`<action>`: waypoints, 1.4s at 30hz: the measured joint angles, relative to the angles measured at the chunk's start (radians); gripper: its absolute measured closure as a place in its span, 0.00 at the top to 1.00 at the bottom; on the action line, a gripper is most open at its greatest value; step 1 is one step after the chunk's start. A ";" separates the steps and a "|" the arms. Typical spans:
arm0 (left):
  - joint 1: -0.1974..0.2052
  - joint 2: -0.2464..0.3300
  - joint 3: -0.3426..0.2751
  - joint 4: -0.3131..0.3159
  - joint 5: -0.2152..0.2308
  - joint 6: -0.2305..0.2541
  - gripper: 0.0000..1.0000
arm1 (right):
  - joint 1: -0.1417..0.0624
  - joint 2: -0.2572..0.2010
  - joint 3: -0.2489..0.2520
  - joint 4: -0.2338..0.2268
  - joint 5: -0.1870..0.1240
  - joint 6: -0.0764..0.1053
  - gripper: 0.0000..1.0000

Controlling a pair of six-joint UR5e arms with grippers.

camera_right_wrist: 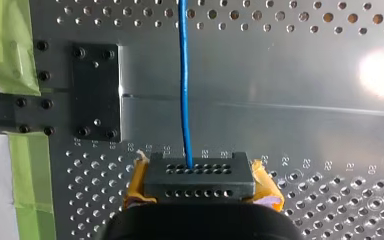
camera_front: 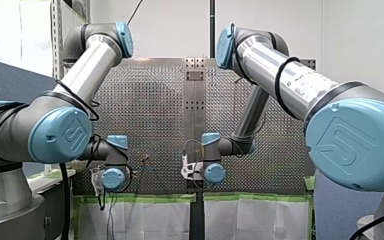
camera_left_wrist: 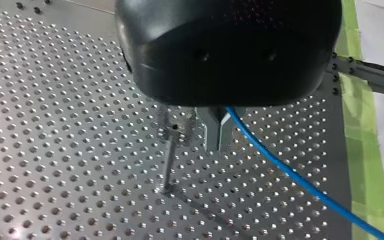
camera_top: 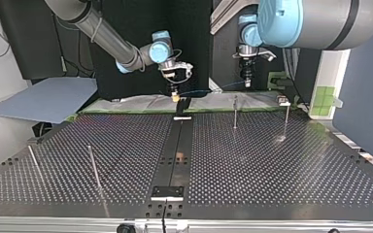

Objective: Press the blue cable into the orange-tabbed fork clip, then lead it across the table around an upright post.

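The blue cable [camera_right_wrist: 184, 75] hangs in the air over the taped edge of the tabletop [camera_top: 272, 165], the edge nearest the arms. It is stretched in a nearly straight span between the two grippers and touches nothing that I can see. My right gripper [camera_right_wrist: 200, 175] has its yellow-padded fingers closed together on one stretch of it, and the cable runs straight out ahead of them past a bolted black plate [camera_right_wrist: 95, 92]. My left gripper [camera_left_wrist: 219, 135] has its metal fingers [camera_left_wrist: 214, 131] pinched on the cable further along, with more of it slanting away towards the green tape [camera_left_wrist: 360, 150]. Holding it at two points looks deliberate to me. A limp cable can't be pushed into a slot, but a taut length between two grips can be lowered and pressed down almost like a rod. I can't pick out the orange-tabbed fork clip for certain from any angle. The orange-yellow flaps beside the right fingers read to me as that gripper's own pads, so I'd judge the pressing step not yet done. The left gripper sits just beside an upright post [camera_left_wrist: 168, 162] without touching it, which would leave that arm handy for the lead-around later. Two other posts [camera_top: 93, 165] stand well apart, towards the side of the tabletop away from the arms, and another stands near the edge closest to them.
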 joint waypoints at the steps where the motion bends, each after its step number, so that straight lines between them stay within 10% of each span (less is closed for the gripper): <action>1: 0.003 -0.006 0.007 -0.004 0.001 -0.001 0.00 | -0.001 0.000 -0.002 0.000 0.000 0.000 0.00; 42: 0.079 -0.022 0.185 -0.181 0.063 -0.012 0.00 | -0.020 0.000 -0.067 0.038 -0.014 -0.011 0.00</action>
